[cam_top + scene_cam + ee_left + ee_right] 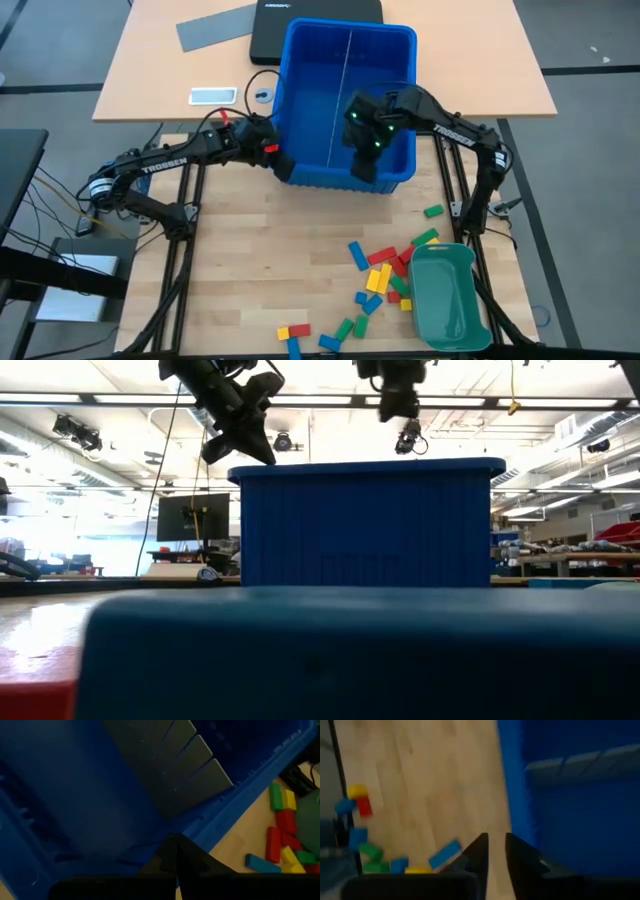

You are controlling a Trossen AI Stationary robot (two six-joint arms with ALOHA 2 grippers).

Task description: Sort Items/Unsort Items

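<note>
Filling the low view's foreground: blurred dark teal mass, prob a blue block, w/ a red bit at its lower corner. Standing behind it: big blue bin, taken here as the landmark.

Reaching over the bin's left front corner: left gripper, fingers pressed together, tips right at the bin's rim; pinching nothing that shows. Hanging above that same corner in low view.

Hovering over the bin's front right part, by the front wall: right gripper, fingers parted by a narrow gap, nothing btwn them. Sitting above the bin's rim in low view.

Leaning inside the bin: grey slotted divider sheet, seen edge-on as a thin line from above.

Lying scattered on the wooden table, in front of the bin twd its right: the blocks, red, yellow, green, blue, bunched just beside the tray's left edge. Sitting well apart from the rest, closer to the bin: one green block. Trailing farther from the bin: a few more blocks, red, yellow, blue.

Resting behind the bin on the tan desk: black case, grey sheet, phone.
</note>
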